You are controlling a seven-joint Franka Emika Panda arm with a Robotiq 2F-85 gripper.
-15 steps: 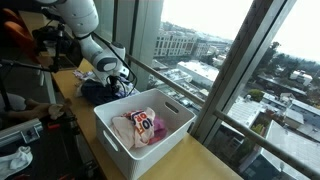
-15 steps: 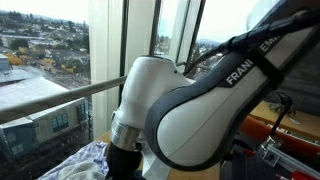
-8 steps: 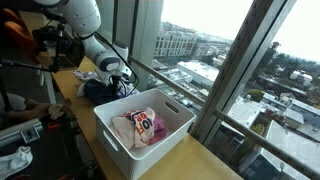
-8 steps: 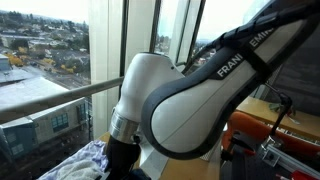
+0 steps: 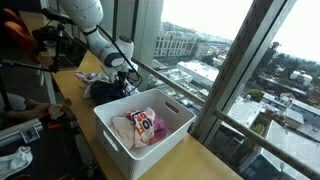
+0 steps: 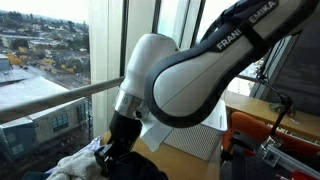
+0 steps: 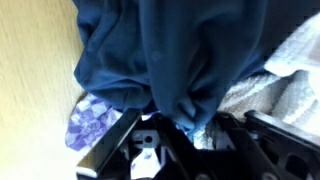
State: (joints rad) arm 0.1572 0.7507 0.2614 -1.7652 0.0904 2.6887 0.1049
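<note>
My gripper (image 7: 185, 125) is shut on a dark navy cloth (image 7: 170, 55) and holds a bunched fold of it between the fingers. In an exterior view the gripper (image 5: 125, 72) holds the navy cloth (image 5: 105, 90) on the wooden table (image 5: 190, 160), just beyond the white basket (image 5: 175, 125). In an exterior view the arm (image 6: 190, 70) fills most of the frame, with the gripper (image 6: 108, 150) low at the cloth pile. A white towel (image 7: 280, 75) and a purple and white checked cloth (image 7: 90, 125) lie beside the navy cloth.
The white basket holds pink and patterned clothes (image 5: 140, 128). A window rail (image 5: 180, 85) and glass run along the table's far side. Equipment and a person's arm (image 5: 25, 105) sit at the near side.
The arm has risen and swung a little, and the gripper has shut on the navy cloth, still on the pile. The basket has not moved.
</note>
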